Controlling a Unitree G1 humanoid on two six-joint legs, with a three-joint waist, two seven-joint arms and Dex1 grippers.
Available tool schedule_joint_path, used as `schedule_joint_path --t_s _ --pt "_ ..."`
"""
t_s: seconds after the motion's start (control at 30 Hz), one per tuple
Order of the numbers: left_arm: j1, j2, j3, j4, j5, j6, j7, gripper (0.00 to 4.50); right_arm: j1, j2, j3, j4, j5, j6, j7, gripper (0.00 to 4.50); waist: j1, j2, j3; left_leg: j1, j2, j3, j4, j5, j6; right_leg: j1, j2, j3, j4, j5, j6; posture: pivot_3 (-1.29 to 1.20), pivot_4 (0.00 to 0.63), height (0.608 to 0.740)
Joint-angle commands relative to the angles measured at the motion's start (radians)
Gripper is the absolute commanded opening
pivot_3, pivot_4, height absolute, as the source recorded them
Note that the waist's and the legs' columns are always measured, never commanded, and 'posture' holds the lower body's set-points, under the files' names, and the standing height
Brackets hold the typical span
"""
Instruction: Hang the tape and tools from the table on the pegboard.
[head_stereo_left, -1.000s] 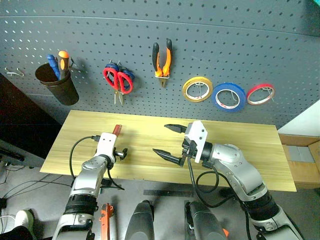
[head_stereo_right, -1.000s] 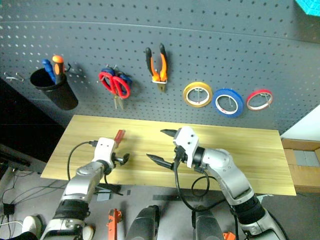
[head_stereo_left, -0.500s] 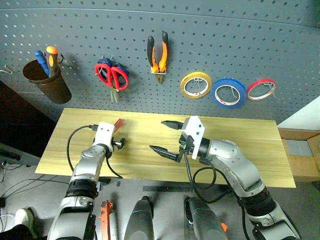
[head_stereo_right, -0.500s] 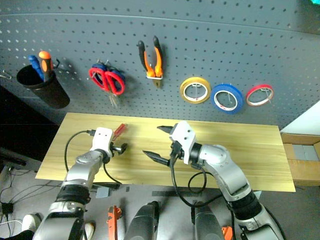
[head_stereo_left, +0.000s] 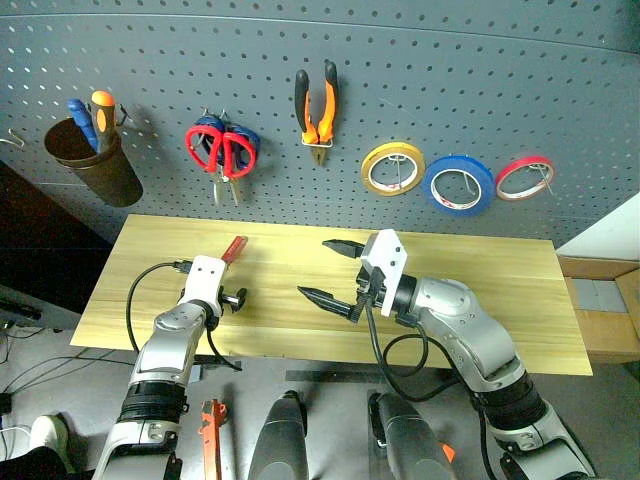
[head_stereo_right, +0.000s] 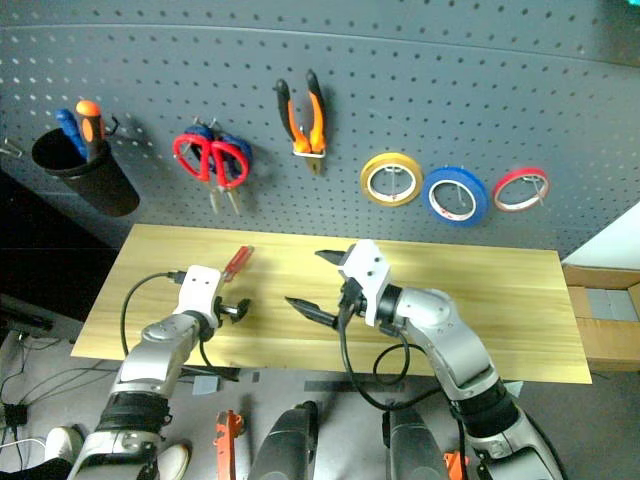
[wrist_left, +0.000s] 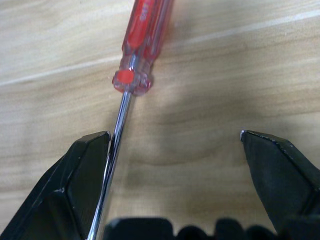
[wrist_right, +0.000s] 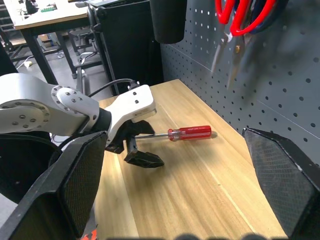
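Screwdriver flat on table, shaft against one finger of wide-open, empty left gripper; off-centre closing may roll it away. Right gripper also wide open, empty.

The screwdriver's handle runs off the left wrist picture's edge at 12 o'clock, and its shaft slips out of view beside one finger of the left claw. In the right wrist view the scissors are blurred and cut off above. Behind the red scissors, a blue-handled pair is mostly hidden.
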Motion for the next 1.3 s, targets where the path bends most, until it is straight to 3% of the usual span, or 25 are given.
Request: schedule_joint_path --t_s 0.03,0.3,0.87,1.3 --pt "-0.002 0.032 0.025 -0.01 -0.003 0.012 -0.011 4.46 -0.011 0.006 -0.018 -0.016 0.007 -0.023 0.001 4.5 0.0 0.0 0.0 0.0 0.0 0.0 0.0 0.0 0.0 0.0 0.0 0.0 0.0 0.0 0.0 0.1 0.341 0.74" --pt "-0.125 0.067 0.028 0.094 -0.007 -0.036 -0.045 4.46 -0.015 0.012 -0.024 -0.004 0.006 -0.03 0.003 4.5 0.001 -0.001 0.006 -0.001 0.0 0.0 0.0 0.0 0.0 -0.001 0.0 0.0 -0.001 0.0 0.0 0.1 0.34 0.74" --pt "-0.434 0.115 -0.051 0.679 0.059 -0.308 -0.21 4.46 -0.056 0.031 -0.027 0.013 -0.002 -0.019 -0.009 4.5 0.0 -0.002 0.019 -0.006 0.0 0.0 0.0 0.0 0.0 -0.005 0.0 -0.002 -0.001 0.0 0.0 0.08 0.354 0.74" --pt "-0.519 0.109 -0.065 0.822 0.094 -0.386 -0.25 4.46 -0.027 0.011 -0.026 -0.007 -0.002 -0.025 -0.007 4.5 0.0 -0.002 0.019 -0.007 0.0 -0.001 0.001 0.0 -0.001 -0.005 0.0 -0.003 0.0 0.0 0.0 0.1 0.317 0.74"
